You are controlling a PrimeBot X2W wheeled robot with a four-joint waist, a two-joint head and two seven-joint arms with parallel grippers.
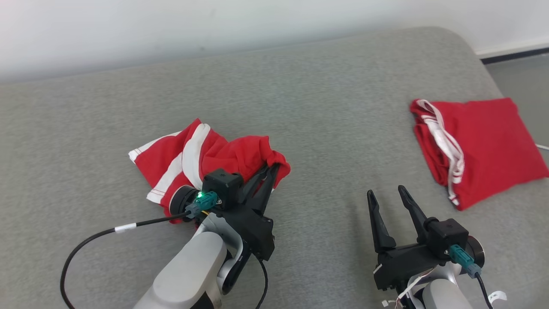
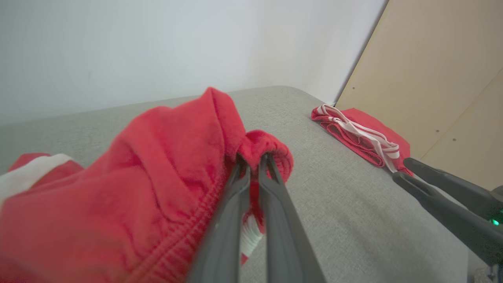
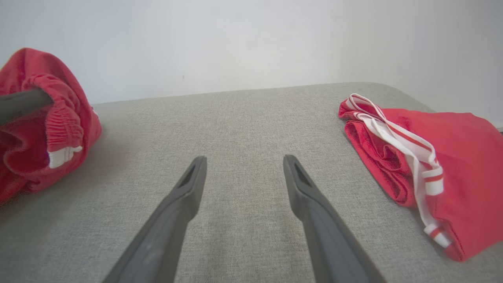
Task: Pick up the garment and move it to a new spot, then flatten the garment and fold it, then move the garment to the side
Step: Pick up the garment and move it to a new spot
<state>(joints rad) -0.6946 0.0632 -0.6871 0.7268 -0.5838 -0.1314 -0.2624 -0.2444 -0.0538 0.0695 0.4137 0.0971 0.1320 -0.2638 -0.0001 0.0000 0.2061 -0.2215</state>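
On the left of the grey desk [image 1: 321, 107] lies the red garment [image 1: 206, 154] with white stripes, all bunched up. My left pincer [image 1: 273, 168] is pressed together on its right edge, pinching the cloth. I think it is soft and light, so it will flop and sag when I lift it. The thick stretchy waistband [image 2: 267, 143] looks like the best place to hold. The left wrist view shows the fingers are right on it, but from the head view I cannot tell that. My right pincer [image 1: 386, 192] is spread wide over bare desk, holding nothing. Far right sits a second red garment [image 1: 480, 146], folded. The left wrist view also shows a tan board [image 2: 432, 78] behind it.
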